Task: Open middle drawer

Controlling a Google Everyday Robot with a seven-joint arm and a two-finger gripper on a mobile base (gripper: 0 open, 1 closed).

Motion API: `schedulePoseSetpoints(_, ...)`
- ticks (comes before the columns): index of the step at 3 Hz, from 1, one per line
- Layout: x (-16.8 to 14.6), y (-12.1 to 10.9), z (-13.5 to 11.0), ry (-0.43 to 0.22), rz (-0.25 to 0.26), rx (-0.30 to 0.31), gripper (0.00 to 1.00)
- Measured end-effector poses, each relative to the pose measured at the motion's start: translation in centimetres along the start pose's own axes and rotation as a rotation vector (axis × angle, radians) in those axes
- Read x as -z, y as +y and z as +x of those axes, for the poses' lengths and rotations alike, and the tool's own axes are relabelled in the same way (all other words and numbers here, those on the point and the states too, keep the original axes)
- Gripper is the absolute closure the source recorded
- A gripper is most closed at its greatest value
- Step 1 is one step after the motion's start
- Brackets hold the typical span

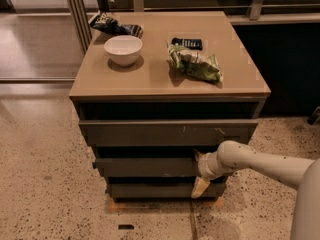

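Observation:
The middle drawer (pixel 145 167) is the long dark grey-brown front in the middle of the cabinet. It sticks out slightly beyond the front below it. My gripper (pixel 197 174) is at its right part, coming in from the right on a pale arm (pixel 260 164). The fingers are spread vertically. The upper fingertip (pixel 198 156) is at the gap above the drawer's top edge. The lower, yellowish finger (pixel 200 187) hangs in front of the bottom drawer (pixel 150 189). The gripper is open, and nothing is held.
The top drawer (pixel 165 132), with white scratch marks, is pulled out a little. On the cabinet top (pixel 240 79) are a white bowl (pixel 123 49), a green snack bag (pixel 196 64), a dark snack bag (pixel 112 25) and a black packet (pixel 187 43). The floor is speckled, with a dark wall at the right.

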State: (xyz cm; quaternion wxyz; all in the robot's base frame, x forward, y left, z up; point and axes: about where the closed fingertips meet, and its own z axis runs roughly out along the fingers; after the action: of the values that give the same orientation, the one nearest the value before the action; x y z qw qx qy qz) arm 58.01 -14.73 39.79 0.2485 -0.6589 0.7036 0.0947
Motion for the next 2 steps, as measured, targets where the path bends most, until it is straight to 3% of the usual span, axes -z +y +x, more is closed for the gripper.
schedulePoseSetpoints(1, -0.06, -0.03, 0.03, 0.0, 0.0, 0.0, 0.0)
schedulePoseSetpoints(2, -0.31, 0.15, -0.57, 0.013, -0.037, 0.005, 0.0)
